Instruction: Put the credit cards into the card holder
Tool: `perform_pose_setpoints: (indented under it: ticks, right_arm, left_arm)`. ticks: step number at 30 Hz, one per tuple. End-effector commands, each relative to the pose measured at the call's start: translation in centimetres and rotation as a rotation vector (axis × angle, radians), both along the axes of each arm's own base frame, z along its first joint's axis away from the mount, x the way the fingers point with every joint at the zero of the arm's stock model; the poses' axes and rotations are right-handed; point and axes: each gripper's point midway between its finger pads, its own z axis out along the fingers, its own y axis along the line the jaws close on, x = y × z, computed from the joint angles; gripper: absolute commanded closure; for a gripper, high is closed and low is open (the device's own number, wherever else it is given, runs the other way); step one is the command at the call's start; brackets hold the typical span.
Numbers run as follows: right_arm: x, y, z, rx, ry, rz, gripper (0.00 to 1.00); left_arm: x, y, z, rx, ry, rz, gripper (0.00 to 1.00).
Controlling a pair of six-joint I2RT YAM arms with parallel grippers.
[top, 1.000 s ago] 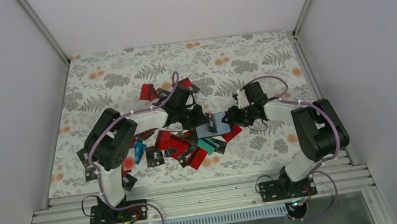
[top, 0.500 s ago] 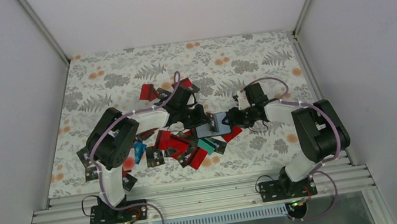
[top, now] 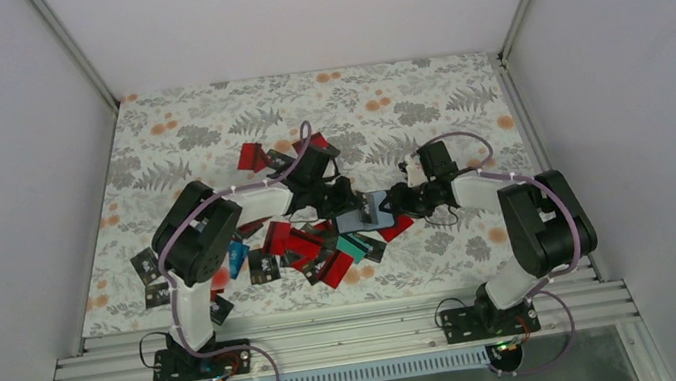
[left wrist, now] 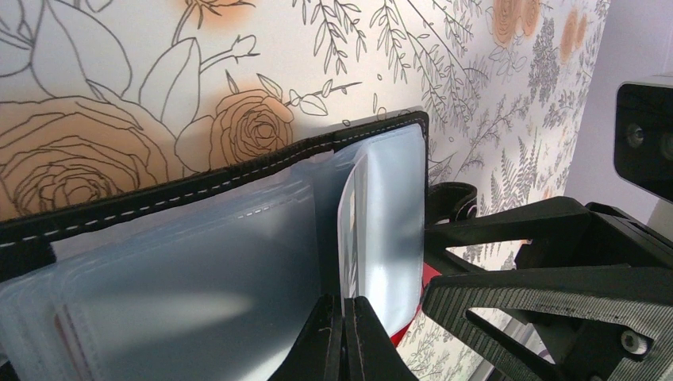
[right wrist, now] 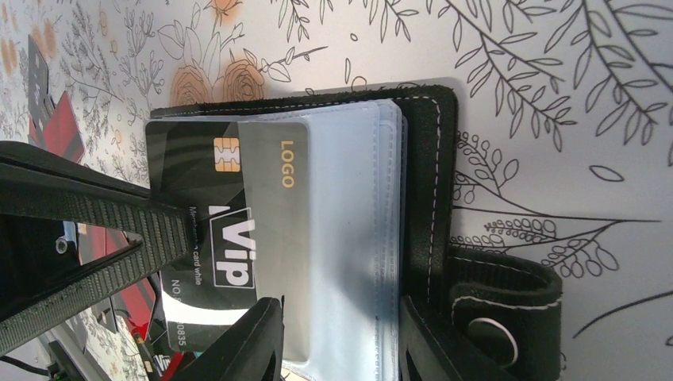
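Note:
The card holder (top: 365, 215) lies open mid-table, black with white stitching and clear sleeves. It shows in the left wrist view (left wrist: 198, 182) and the right wrist view (right wrist: 432, 159). My left gripper (top: 347, 199) is shut (left wrist: 347, 317) on a black VIP card (right wrist: 214, 206), seen edge-on in its own view (left wrist: 349, 230). The card's far half lies under a clear sleeve. My right gripper (top: 395, 204) is open (right wrist: 341, 337); its jaws straddle the sleeves at the holder's near end. Several red, black and teal credit cards (top: 307, 246) lie in a heap left of the holder.
More cards lie at the back (top: 251, 155) and by the left arm (top: 145, 267). The holder's snap strap (right wrist: 500, 317) sticks out beside my right gripper. The two grippers are close together over the holder. White walls enclose the floral table (top: 202, 120).
My left gripper has moved slightly right toward the holder with the black card. The right gripper has stayed on the holder.

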Motion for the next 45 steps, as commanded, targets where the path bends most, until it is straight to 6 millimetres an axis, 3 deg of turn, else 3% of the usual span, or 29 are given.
perform_pose_setpoints:
  ticks: [1, 33, 38, 45]
  right_arm:
    - [-1.0, -0.1, -0.3, 0.004, 0.031, 0.007, 0.61]
    - [-0.7, 0.3, 0.4, 0.024, 0.014, 0.023, 0.62]
    - [-0.6, 0.3, 0.6, 0.022, 0.008, 0.024, 0.62]
    - [-0.5, 0.3, 0.8, 0.025, 0.004, 0.021, 0.62]
  left_arm:
    - [-0.6, -0.9, -1.6, 0.025, 0.028, -0.012, 0.98]
    - [-1.8, -3.0, -2.6, 0.018, 0.066, -0.044, 0.97]
    - [-1.9, -2.5, -2.5, 0.045, 0.062, -0.046, 0.85]
    - [-1.6, -2.1, -1.6, 0.090, 0.026, -0.049, 0.76]
